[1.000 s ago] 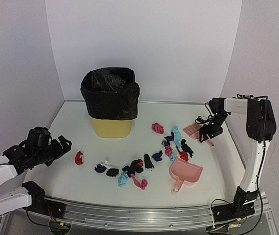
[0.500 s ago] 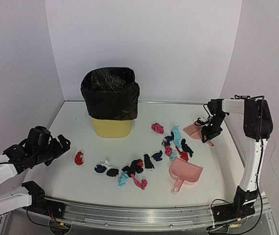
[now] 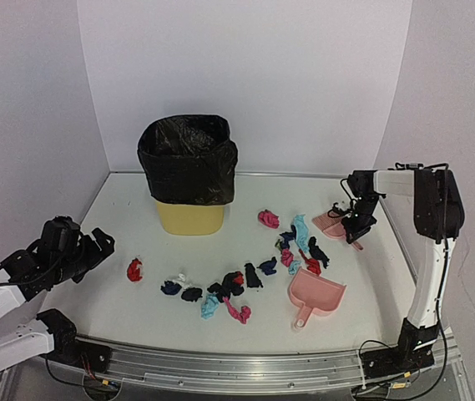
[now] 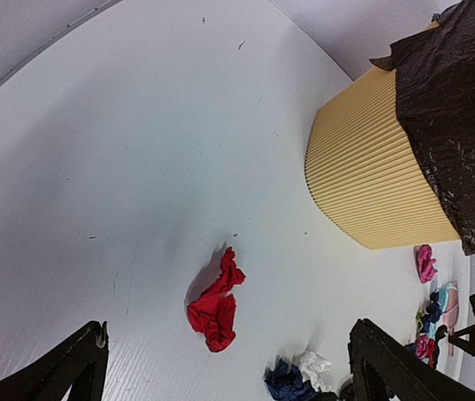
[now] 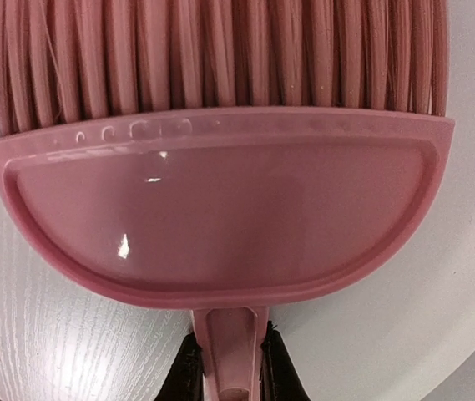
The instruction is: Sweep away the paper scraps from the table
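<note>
One second was enough for the right claw (image 5: 229, 376) to drop from hovering spread above the hand brush (image 5: 220, 217) and close on it. Its fingers (image 5: 189, 372) now pinched the brush handle (image 5: 227, 334) from both sides, and the bristles pointed away from the claw while the brush lay flat on the tabletop (image 3: 120, 209). By my reading the tool was secured, so sweeping could begin, although no scrap had yet moved.

The paper scraps (image 3: 237, 284) lay scattered to the left of that claw and nearer the arm bases. The closest few sat just beside the brush, and the dustpan (image 3: 316, 296) rested beyond them toward the front rail.

The left claw (image 3: 97, 244) had drawn back slightly and stayed spread wide, holding nothing. One red scrap (image 4: 214, 311) lay just ahead of it, framed between its fingers, with the bin (image 3: 189, 171) farther off.
</note>
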